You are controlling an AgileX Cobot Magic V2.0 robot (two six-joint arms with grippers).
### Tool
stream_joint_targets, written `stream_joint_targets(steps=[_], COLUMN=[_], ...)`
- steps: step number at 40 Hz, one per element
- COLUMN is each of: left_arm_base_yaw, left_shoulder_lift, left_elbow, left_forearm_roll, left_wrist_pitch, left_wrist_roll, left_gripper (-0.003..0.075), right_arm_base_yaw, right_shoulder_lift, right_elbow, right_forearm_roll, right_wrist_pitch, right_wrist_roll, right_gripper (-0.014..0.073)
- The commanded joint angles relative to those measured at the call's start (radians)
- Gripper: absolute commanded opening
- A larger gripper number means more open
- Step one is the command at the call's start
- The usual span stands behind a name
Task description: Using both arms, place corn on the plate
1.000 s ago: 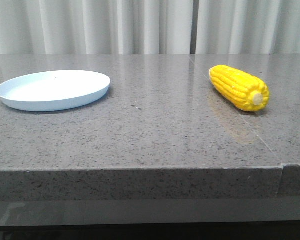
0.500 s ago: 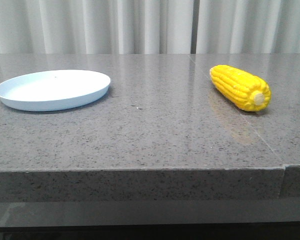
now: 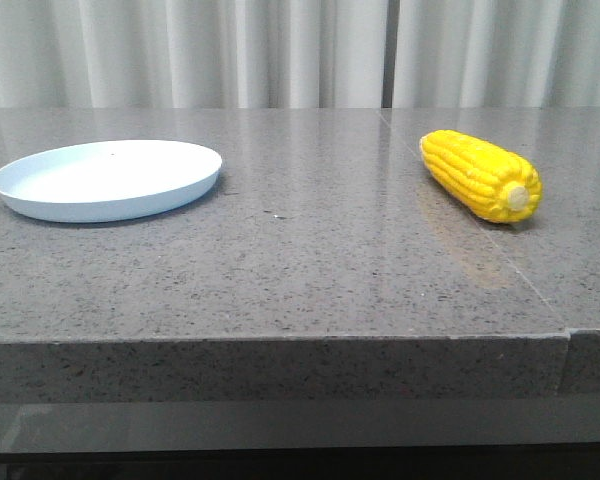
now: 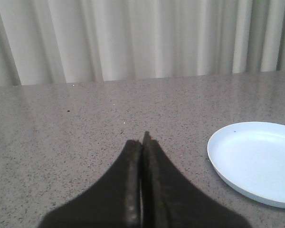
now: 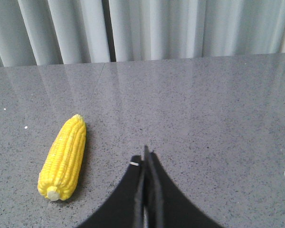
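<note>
Front view logs corn (image 3: 480, 174) lying at 3 o'clock on the table (image 3: 310, 260), plate (image 3: 108, 178) well apart at 9; both my grippers, left (image 4: 143, 138) and right (image 5: 146, 153), are pinched closed and empty, so the approach step pends: open, reach corn.

Left hand (image 4: 143, 142) – fingers pressed together, empty; right hand (image 5: 146, 154) – same.

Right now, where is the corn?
The corn lies on the table's right side in the front view, well apart from the plate at left.
</note>
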Motion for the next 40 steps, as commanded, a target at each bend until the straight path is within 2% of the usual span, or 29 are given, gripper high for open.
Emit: stream_joint_targets(steps=[1, 4, 10, 13, 16, 24, 29, 33, 40], left_arm_base_yaw=[0.001, 0.001, 0.001, 0.001, 0.001, 0.001, -0.003, -0.039, -0.158], left_shoulder_lift=[0.012, 0.012, 0.012, 0.012, 0.012, 0.012, 0.029, 0.109, 0.357], left_elbow=[-0.038, -0.038, -0.038, -0.038, -0.038, -0.038, -0.043, -0.098, -0.268], left_forearm_roll=[0.004, 0.001, -0.027, -0.027, -0.027, -0.027, -0.082, -0.084, -0.084], left_wrist_pitch=[-0.071, -0.071, -0.07, -0.07, -0.07, -0.076, -0.055, -0.005, 0.055], left_wrist_roll=[-0.002, -0.002, -0.002, -0.002, -0.002, -0.004, -0.004, -0.001, 0.001], left_gripper=[0.0018, 0.014, 0.0546, 0.0642, 0.0659, 0.0659, 0.065, 0.0631, 0.0616], right_arm_base_yaw=[-0.006, -0.006, -0.006, -0.006, -0.006, -0.006, -0.006, -0.006, -0.006], right_shoulder_lift=[0.015, 0.015, 0.015, 0.015, 0.015, 0.015, 0.015, 0.015, 0.015], right_elbow=[-0.039, -0.039, -0.039, -0.039, -0.039, -0.039, -0.039, -0.039, -0.039], right_forearm_roll=[-0.007, -0.007, -0.007, -0.007, -0.007, -0.007, -0.007, -0.007, -0.007], right_wrist_pitch=[-0.084, -0.088, -0.087, -0.086, -0.086, -0.086, -0.086, -0.086, -0.086], right_wrist_roll=[-0.009, -0.009, -0.009, -0.009, -0.009, -0.009, -0.009, -0.009, -0.009], right_gripper=[-0.0004, 0.0121, 0.0459, 0.0589, 0.0636, 0.0634, 0.0634, 0.0634, 0.0634])
